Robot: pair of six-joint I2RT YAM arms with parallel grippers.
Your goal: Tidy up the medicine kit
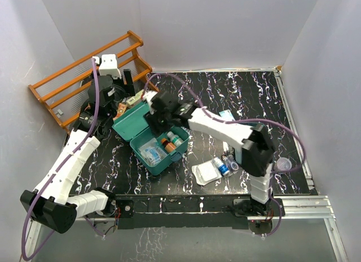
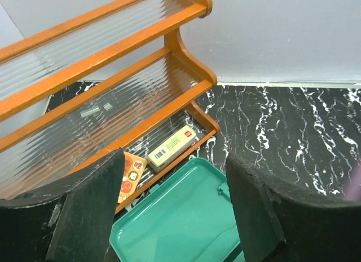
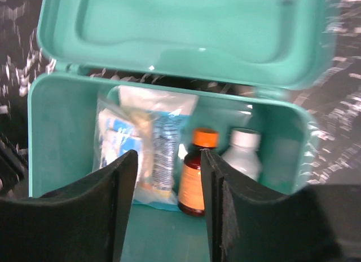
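Observation:
The teal medicine kit [image 1: 148, 163] lies open left of the table's middle, its lid [image 1: 130, 127] folded back toward the rack. In the right wrist view the kit [image 3: 62, 121] holds a clear bag of packets [image 3: 141, 143], a brown bottle with an orange cap [image 3: 194, 172] and a white bottle [image 3: 242, 155]. My right gripper [image 1: 155, 123] [image 3: 168, 166] hovers open and empty over the kit's inside. My left gripper [image 1: 126, 86] [image 2: 174, 177] is open and empty above the lid's [image 2: 175, 217] far edge, by the rack.
An orange wooden rack [image 1: 84, 76] [image 2: 113, 76] stands at the back left; a pale yellow box [image 2: 172, 148] and an orange card [image 2: 131, 173] lie at its foot. A white packet [image 1: 205, 173], small bottles [image 1: 223, 166], a teal carton [image 1: 226, 114] and a clear cup [image 1: 284, 164] lie to the right.

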